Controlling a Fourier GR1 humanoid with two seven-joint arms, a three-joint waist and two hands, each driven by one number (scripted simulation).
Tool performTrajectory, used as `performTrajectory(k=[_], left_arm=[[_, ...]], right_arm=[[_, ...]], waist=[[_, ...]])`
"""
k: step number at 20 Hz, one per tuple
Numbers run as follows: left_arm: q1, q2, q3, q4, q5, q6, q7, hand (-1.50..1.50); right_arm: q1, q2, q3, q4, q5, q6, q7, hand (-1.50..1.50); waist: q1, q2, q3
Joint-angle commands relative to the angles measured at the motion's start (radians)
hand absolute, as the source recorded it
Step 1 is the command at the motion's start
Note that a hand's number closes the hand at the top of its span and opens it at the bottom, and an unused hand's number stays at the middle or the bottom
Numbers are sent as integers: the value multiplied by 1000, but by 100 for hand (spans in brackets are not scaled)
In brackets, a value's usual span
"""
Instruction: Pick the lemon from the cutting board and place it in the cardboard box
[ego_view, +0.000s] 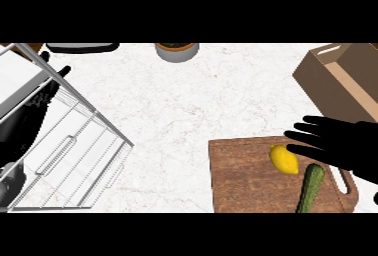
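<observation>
A yellow lemon (283, 159) lies on the brown wooden cutting board (244, 185) at the lower right. My right hand (341, 145) hovers open over the board's right part, its straight fingers pointing left, the lowest one just touching or overlapping the lemon's right side. The cardboard box (341, 79) stands open at the upper right, beyond the hand. My left hand (40, 100) shows at the far left, dark behind the wire rack, fingers up and straight.
A green cucumber (311, 188) lies on the board just right of and below the lemon. A wire dish rack (70, 160) fills the left side. A potted plant (176, 50) and a dark tray (83, 47) sit at the counter's far edge.
</observation>
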Motion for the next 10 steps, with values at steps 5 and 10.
performTrajectory(k=[5, 10], left_arm=[[33, -53, -86, 95, -21, -41, 41, 0], [22, -57, -71, 115, -13, -49, 32, 0]], right_arm=[[47, 57, 46, -70, 62, 54, 152, -150], [122, 78, 88, -89, 195, -39, 183, -150]], waist=[[3, 23, -12], [-8, 22, -11]])
